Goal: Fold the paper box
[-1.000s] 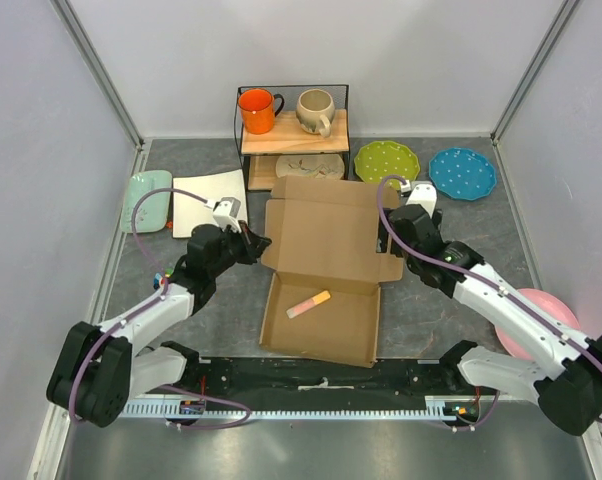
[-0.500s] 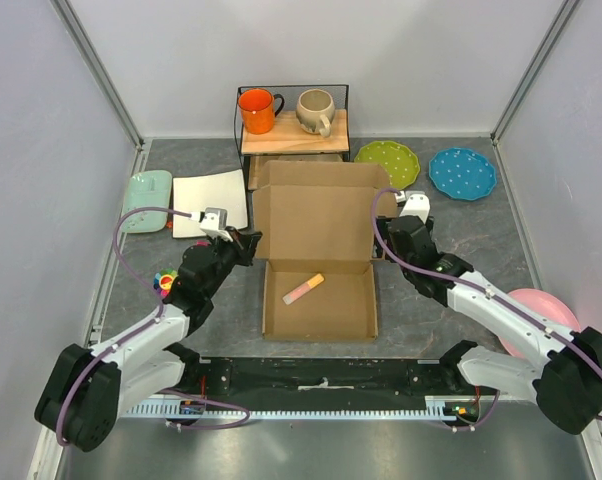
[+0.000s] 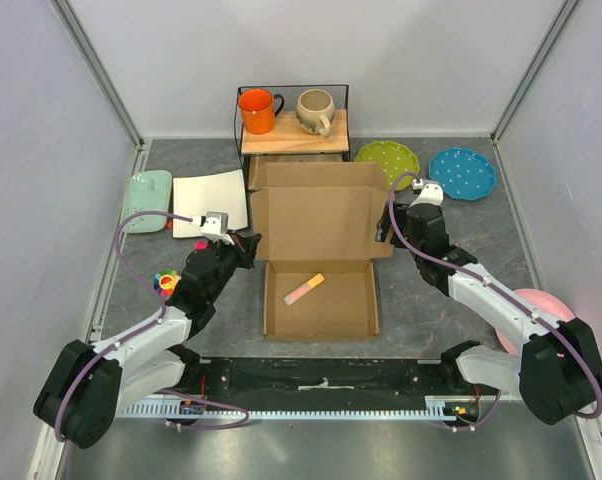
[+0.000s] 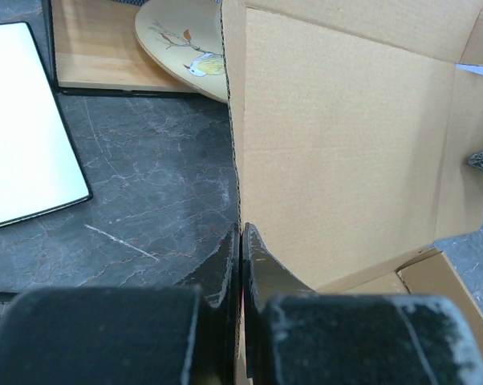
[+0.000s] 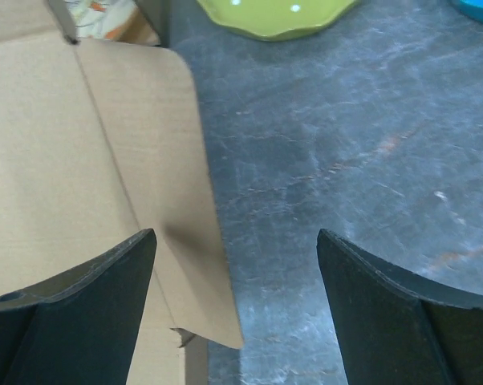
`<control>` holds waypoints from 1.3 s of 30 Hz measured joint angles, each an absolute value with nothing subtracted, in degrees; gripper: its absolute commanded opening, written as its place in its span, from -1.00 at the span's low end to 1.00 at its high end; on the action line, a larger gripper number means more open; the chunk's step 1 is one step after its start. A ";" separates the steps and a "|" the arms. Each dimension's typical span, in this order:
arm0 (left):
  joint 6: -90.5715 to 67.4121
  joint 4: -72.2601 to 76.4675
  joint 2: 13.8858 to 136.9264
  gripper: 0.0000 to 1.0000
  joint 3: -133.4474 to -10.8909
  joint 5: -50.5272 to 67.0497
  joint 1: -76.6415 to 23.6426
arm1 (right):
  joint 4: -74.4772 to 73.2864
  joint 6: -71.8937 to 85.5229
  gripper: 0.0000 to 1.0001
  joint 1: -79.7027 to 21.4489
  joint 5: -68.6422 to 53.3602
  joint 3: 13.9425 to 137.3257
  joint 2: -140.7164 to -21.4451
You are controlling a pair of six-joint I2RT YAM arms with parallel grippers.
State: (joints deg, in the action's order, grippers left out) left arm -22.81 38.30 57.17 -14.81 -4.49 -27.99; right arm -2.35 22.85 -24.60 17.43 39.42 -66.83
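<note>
The dark stone worktop (image 3: 431, 300) carries the paper box (image 3: 321, 300) at its middle, just in front of the wire rack (image 3: 293, 130) with the two mugs. The box now sits square to the arms. Its shallow tray (image 3: 321, 318) lies flat and its lid (image 3: 321, 212) stands upright along the far wall. A second ago the cardboard lay skewed, with the lid tipped back towards the rack and the tray angled off to the left. Lifting the lid has straightened the whole piece, and by half a second ago it already stood much as it does now. I judge the lid is ready to be brought forward over the tray, though its side flaps are not yet tucked.

The left pincer (image 4: 241, 241) is pressed together on the lid's left edge, pinching the thin cardboard and holding the panel up. The right pincer (image 5: 235, 237) is spread wide just beside the lid's right side flap (image 5: 105, 160) and holds nothing. Against the earlier frame, the right arm has come down a little, while the left has barely shifted.

A small pink and orange stick (image 3: 307, 289) lies loose in the tray, about as far from its far wall as before.
</note>
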 measured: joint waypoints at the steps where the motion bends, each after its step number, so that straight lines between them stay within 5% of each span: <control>1: -22.76 38.28 57.17 -0.96 -14.81 -4.54 -27.99 | -1.02 22.96 0.77 -24.14 16.05 38.87 -66.83; 8: -22.57 38.37 57.47 -0.96 -14.81 -4.54 -27.99 | 6.13 23.53 0.71 -23.40 5.52 36.82 -69.71; 22: -22.52 39.29 58.63 -0.97 -14.81 -4.60 -28.03 | 6.26 20.69 0.14 -27.53 3.55 36.64 -68.20; 32: -22.52 39.57 58.74 -0.97 -14.81 -4.60 -28.27 | 1.98 17.47 -0.33 -31.33 10.15 39.31 -68.71; 39: -22.50 39.42 58.70 -0.88 -14.83 -4.60 -28.38 | 0.91 15.66 -0.90 -32.14 14.09 40.82 -71.40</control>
State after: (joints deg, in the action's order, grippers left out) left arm -22.50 39.42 58.70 -14.83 -4.60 -28.38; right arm 0.91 15.66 -32.14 14.09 40.82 -71.40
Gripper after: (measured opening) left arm 0.031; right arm 0.137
